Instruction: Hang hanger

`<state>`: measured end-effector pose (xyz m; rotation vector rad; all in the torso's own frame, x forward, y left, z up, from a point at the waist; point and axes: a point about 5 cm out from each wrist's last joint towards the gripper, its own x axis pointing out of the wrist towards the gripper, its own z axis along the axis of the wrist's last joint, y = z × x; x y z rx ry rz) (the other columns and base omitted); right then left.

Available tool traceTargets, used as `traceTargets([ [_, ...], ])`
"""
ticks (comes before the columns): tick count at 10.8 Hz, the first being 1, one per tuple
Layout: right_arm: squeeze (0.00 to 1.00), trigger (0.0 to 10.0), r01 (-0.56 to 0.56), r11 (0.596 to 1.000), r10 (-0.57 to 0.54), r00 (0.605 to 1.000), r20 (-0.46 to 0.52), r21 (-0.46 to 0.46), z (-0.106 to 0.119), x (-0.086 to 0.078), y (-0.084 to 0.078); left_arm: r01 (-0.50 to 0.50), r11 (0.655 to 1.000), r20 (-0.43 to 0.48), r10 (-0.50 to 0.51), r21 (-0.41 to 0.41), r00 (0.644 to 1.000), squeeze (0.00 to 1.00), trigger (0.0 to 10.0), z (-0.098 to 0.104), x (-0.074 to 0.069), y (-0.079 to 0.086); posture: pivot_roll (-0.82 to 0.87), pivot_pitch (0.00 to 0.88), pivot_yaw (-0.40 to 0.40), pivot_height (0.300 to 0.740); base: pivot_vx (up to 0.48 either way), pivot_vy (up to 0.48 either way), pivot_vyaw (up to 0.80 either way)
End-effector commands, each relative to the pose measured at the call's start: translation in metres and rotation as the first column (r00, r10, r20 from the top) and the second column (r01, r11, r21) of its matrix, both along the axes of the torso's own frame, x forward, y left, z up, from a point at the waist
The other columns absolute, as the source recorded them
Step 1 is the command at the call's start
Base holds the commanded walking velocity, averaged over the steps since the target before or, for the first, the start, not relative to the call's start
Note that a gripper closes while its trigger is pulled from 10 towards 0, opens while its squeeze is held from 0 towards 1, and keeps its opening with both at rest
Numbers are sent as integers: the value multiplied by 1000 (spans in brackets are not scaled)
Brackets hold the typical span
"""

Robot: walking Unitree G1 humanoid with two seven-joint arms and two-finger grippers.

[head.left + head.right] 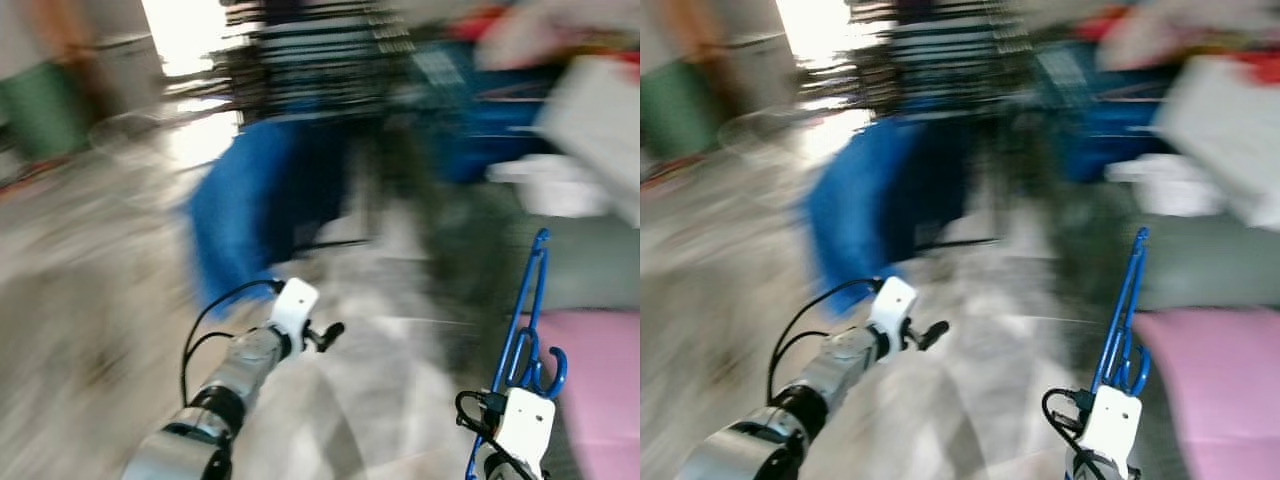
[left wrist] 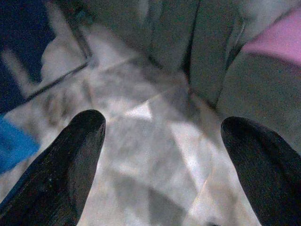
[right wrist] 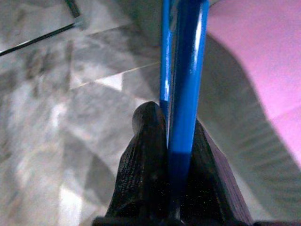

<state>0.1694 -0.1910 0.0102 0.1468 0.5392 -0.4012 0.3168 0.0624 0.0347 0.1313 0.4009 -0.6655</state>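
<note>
Heavy motion blur throughout; bright window glare upper left, wrist views dim.

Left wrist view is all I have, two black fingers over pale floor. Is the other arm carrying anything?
Observer: Yes, the right gripper is shut on a blue hanger.
Operator: How is it standing?
Observer: It stands up from the fingers, and its hook is low, near the wrist.
Operator: Anything ahead?
Observer: Blue cloth hangs ahead, blurred, and something pink lies to the right.
</note>
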Motion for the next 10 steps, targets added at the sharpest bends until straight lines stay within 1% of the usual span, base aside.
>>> traceTargets([
  [1,0,0,-2,1000,2,1000,-1,31,0,3,9,-25,1000,-15,26,4,1000,0,10000,-1,1,0,-177,0,31,740,424,0,0],
  [2,0,0,-28,999,28,1000,1,30,0,4,12,-14,1000,-8,14,-7,1000,0,10000,1,1,-5,-194,0,31,740,390,281,456],
  [3,0,0,-31,999,31,1000,4,33,0,2,13,-6,1000,-9,6,0,1000,0,10000,0,-1,-9,-187,0,27,740,360,319,569],
  [4,0,0,-43,999,43,999,3,31,0,1,14,4,1000,-1,-4,-11,1000,0,10000,3,0,-15,-188,0,23,740,356,319,706],
  [5,0,0,-49,998,49,999,-6,31,-2,0,16,-2,1000,0,2,-15,1000,0,10000,4,1,-16,-199,0,26,740,360,319,706],
  [6,0,0,-30,999,30,1000,-2,44,-1,1,14,-12,1000,-8,12,-10,1000,0,10000,2,0,-16,-199,0,31,740,360,319,0],
  [8,0,0,1,999,-1,1000,-14,48,-4,-3,12,3,1000,-10,-3,-11,1000,0,10000,1,-2,-19,-202,0,38,740,377,296,0],
  [9,0,0,36,998,-36,999,-15,46,-3,-4,11,7,1000,-19,-7,-11,1000,0,10000,-1,-4,-20,-215,0,38,740,431,0,0],
  [10,0,0,36,998,-36,999,-18,42,-3,-4,10,14,1000,-23,-14,-4,1000,0,10000,-2,-5,-22,-219,0,35,740,405,0,-706],
])
